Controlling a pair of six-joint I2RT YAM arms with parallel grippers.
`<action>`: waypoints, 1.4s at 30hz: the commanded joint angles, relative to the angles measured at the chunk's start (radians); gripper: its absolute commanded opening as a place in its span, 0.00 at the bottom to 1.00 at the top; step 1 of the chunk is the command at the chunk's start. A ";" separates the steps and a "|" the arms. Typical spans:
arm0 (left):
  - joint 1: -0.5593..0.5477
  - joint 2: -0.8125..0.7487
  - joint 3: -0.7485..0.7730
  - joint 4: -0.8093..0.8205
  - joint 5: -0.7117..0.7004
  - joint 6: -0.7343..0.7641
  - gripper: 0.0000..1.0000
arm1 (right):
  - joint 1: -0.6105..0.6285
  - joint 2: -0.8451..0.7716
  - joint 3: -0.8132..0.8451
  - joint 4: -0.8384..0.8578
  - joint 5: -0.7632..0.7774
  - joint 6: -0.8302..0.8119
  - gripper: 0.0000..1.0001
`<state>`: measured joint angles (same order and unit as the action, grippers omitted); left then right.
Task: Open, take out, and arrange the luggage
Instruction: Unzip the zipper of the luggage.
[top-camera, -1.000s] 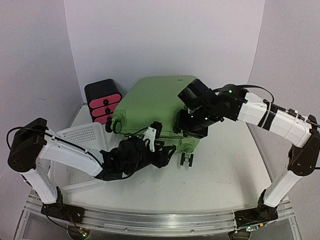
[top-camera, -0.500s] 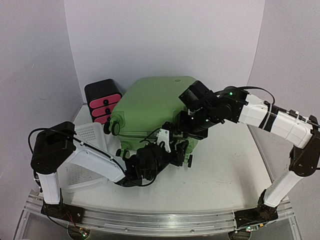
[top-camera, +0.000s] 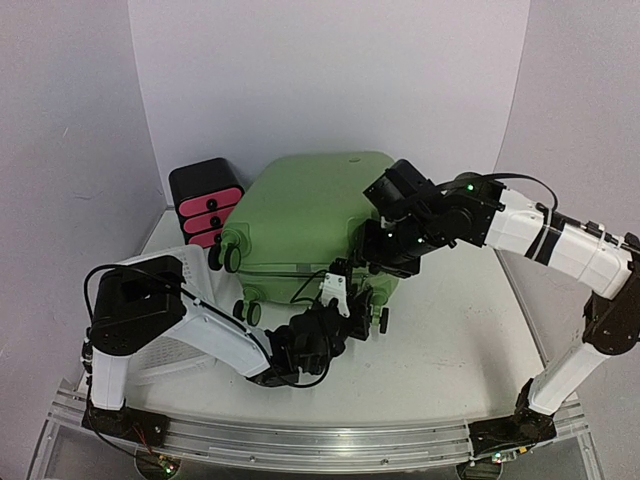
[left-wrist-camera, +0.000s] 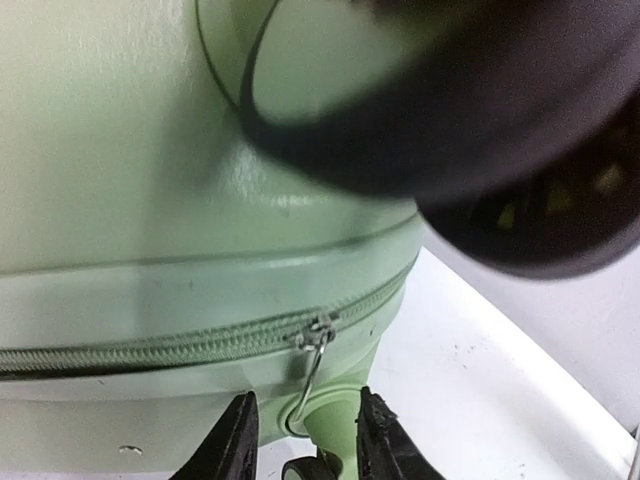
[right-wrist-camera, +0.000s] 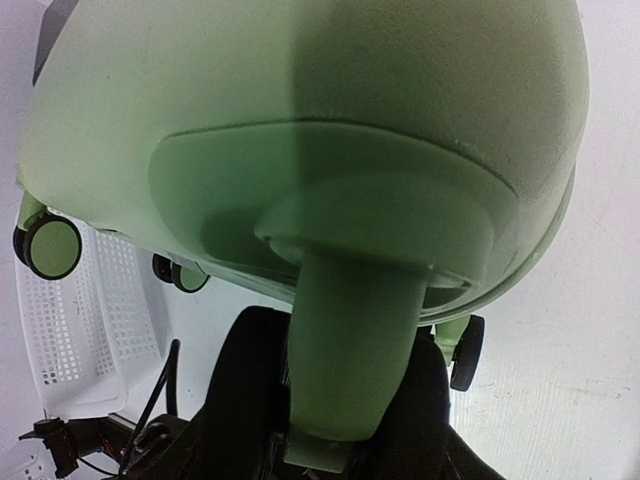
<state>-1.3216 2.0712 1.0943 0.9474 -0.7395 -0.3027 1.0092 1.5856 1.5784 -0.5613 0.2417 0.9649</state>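
Left wrist: left gripper (left-wrist-camera: 303, 440) sits open astride the zipper pull (left-wrist-camera: 313, 365); pinch its tab squarely while right gripper (right-wrist-camera: 335, 400), clamped on the luggage (right-wrist-camera: 300, 120) leg, steadies

Nothing can be read in any of the views; the green shell of the luggage (top-camera: 300, 210) shows no legible lettering, brand, number or sign; the same holds for the pink fronts of the drawer box (top-camera: 208, 215) at the upper left of the top view.
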 joint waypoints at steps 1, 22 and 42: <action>-0.005 0.025 0.033 0.061 -0.015 0.028 0.37 | 0.031 -0.176 0.097 0.346 0.044 -0.104 0.22; 0.002 0.122 0.204 0.128 -0.112 0.210 0.29 | 0.031 -0.184 0.069 0.359 0.025 -0.077 0.21; -0.029 0.140 0.247 0.188 -0.087 0.252 0.00 | 0.031 -0.258 0.002 0.400 -0.006 -0.081 0.19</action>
<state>-1.3453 2.2005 1.2579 1.0088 -0.8227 -0.0734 1.0092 1.5009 1.4963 -0.4786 0.2417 0.9871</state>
